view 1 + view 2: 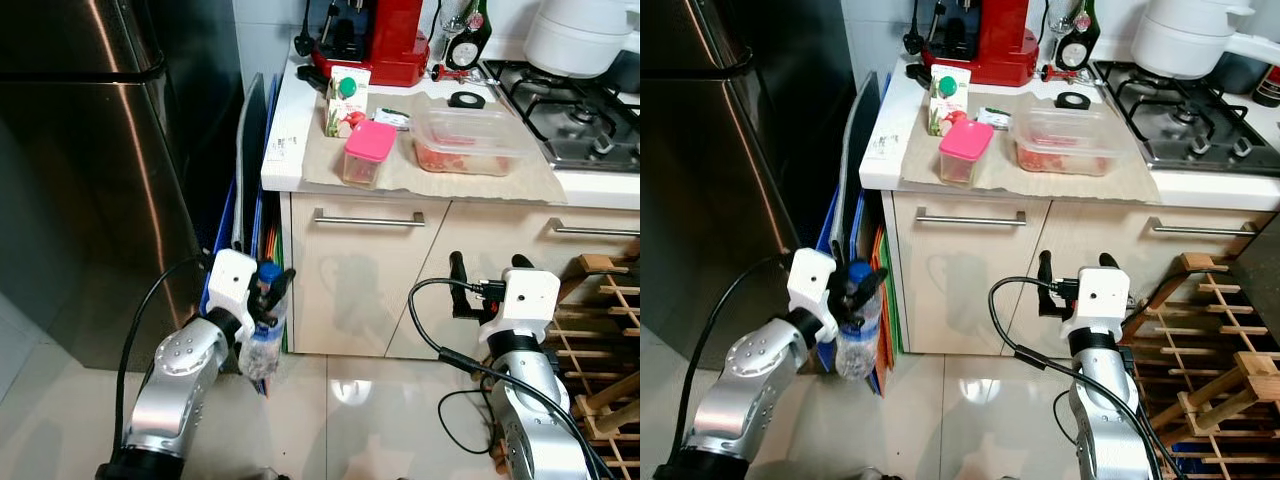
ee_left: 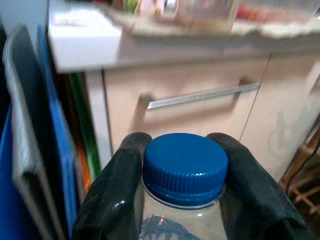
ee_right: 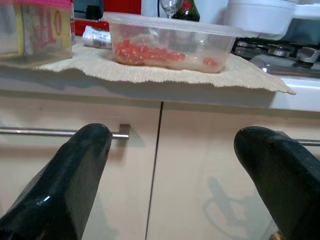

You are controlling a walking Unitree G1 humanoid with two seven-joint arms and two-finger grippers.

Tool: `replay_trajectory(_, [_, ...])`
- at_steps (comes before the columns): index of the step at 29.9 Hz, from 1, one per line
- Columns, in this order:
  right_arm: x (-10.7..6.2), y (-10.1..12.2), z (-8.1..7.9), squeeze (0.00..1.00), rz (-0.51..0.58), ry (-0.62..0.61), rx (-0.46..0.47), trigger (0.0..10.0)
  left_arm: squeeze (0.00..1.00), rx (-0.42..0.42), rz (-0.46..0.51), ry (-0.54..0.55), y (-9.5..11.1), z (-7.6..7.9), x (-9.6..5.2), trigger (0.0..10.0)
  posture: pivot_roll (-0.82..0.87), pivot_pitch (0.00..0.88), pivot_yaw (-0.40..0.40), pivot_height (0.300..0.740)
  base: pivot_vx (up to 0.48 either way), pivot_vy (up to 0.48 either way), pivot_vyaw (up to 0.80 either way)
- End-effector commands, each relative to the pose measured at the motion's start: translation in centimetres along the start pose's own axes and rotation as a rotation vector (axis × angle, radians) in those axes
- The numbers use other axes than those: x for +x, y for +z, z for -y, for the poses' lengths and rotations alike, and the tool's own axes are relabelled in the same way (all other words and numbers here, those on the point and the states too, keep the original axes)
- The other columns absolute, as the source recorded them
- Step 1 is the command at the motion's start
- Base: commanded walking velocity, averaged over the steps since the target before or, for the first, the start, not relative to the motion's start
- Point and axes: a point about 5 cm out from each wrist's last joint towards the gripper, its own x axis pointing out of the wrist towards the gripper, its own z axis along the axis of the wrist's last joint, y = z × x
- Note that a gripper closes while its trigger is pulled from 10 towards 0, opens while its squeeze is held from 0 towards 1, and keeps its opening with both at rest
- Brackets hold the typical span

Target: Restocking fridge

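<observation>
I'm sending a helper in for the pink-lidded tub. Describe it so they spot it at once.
Start at the white counter left of the gas stove. On the beige cloth laid over it, the tub sits at the front edge, before the juice carton. It is small, clear and square with a bright pink lid, unlike the wide clear-lidded box of red food beside it.

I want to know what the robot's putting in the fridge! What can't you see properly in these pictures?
- Water bottle: label unreadable in the eye views, the left gripper covers its neck; the left wrist view cuts off all below its shoulder.
- Fridge: door shut, inside hidden; its top runs off the frame.
- Pink-lidded tub: contents too small to tell.
- Juice carton: print too small to read.
- Counter items in the left wrist view: blurred.
</observation>
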Motion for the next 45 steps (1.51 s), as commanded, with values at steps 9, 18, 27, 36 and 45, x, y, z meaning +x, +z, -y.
replay_trajectory(9, [0.5, -0.2, -0.3, 0.00, -0.010, -0.004, 0.020, 10.0, 0.00, 0.031, 0.061, 0.027, 1.8, 0.0, 1.3, 10.0, -0.01, 0.000, 0.021, 0.740, 0.000, 0.000, 0.00])
replay_trajectory(18, [1.0, -0.1, -0.5, 0.00, -0.001, -0.009, 0.027, 10.0, 0.00, 0.039, 0.084, 0.036, 2.7, -0.2, 2.5, 10.0, -0.01, 0.000, 0.030, 0.740, -0.265, 0.000, 0.00])
replay_trajectory(27, [1.2, -0.2, -0.5, 0.00, -0.001, -0.012, 0.024, 10.0, 0.00, 0.044, 0.095, 0.033, 3.0, -0.2, 3.0, 10.0, -0.01, 0.000, 0.034, 0.740, -0.139, 0.000, 0.00])
replay_trajectory(36, [1.2, -0.2, -0.6, 0.00, 0.003, -0.008, 0.018, 10.0, 0.00, 0.049, 0.101, 0.029, 3.0, -0.1, 3.2, 10.0, -0.02, 0.000, 0.034, 0.740, 0.000, 0.000, 0.00])
replay_trajectory(45, [1.2, -0.4, -0.8, 0.00, -0.017, 0.000, 0.026, 10.0, 0.00, 0.056, 0.121, 0.008, 3.3, 0.1, 3.5, 10.0, -0.02, 0.000, 0.037, 0.740, 0.000, 0.000, -0.45])
